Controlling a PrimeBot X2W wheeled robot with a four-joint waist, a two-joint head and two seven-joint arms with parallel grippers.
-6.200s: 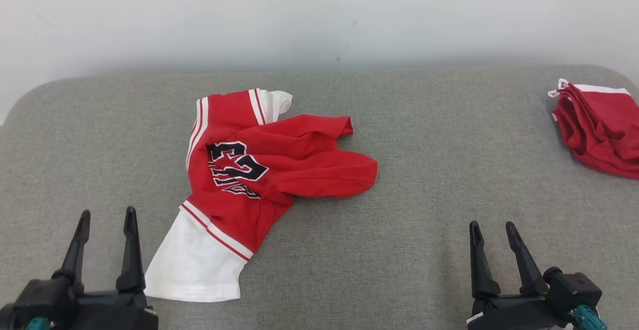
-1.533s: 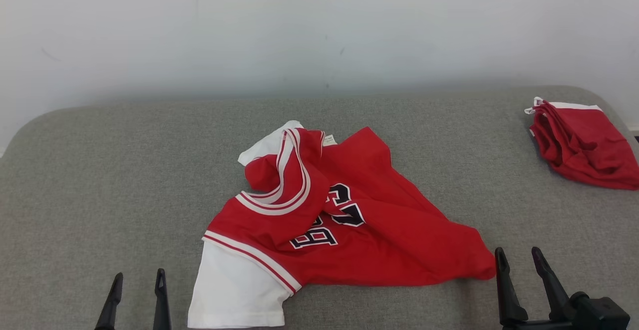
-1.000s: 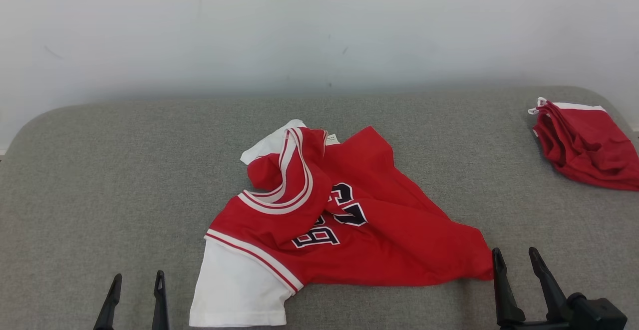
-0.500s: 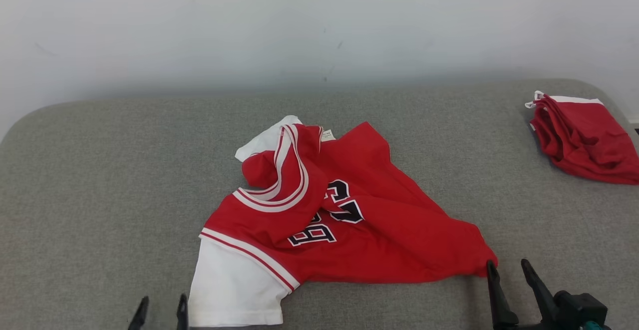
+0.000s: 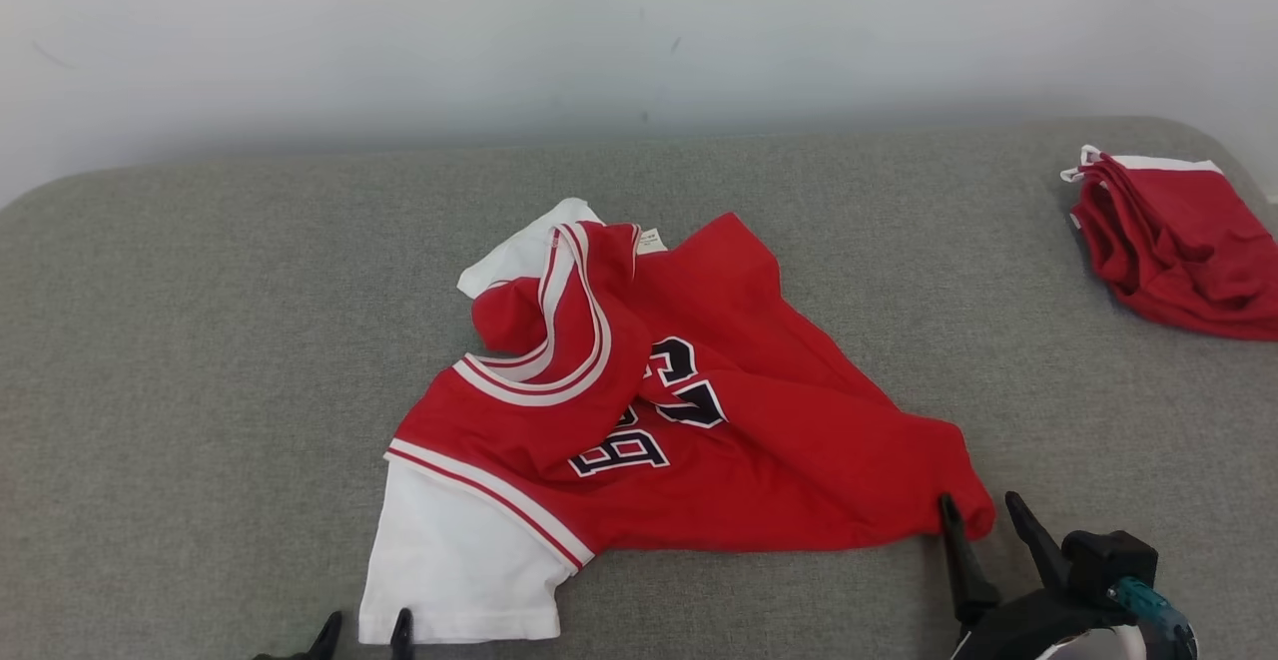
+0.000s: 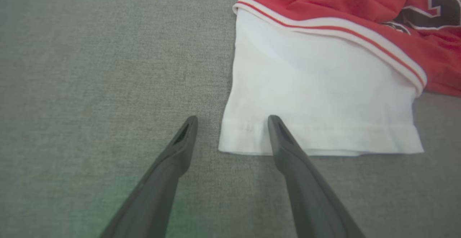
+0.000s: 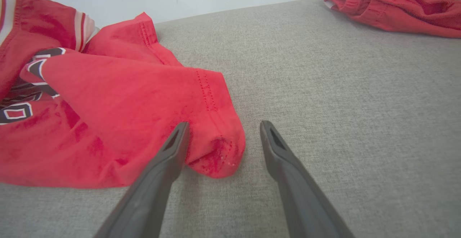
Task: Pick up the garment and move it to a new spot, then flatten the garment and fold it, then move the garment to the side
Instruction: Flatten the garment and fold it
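Note:
The garment (image 5: pixel 689 420) is a red jersey with white sleeves and dark numbers, lying crumpled in the middle of the grey cushion. My left gripper (image 5: pixel 364 630) is open at the white sleeve's hem (image 6: pixel 317 137), its jaws straddling the hem's left corner (image 6: pixel 230 142). My right gripper (image 5: pixel 983 520) is open at the jersey's red right corner (image 7: pixel 216 151), which bulges up between the two fingers. Neither gripper holds any cloth.
A second red garment (image 5: pixel 1178 241) lies bunched at the far right of the grey cushion (image 5: pixel 200 340), also seen in the right wrist view (image 7: pixel 392 4). A pale wall rises behind. The cushion's rounded edges show at the far left and right.
Both grippers have moved inward toward the jersey: the left to the white sleeve hem, the right to the red corner. The head view has shifted a little. The jersey lies as before.

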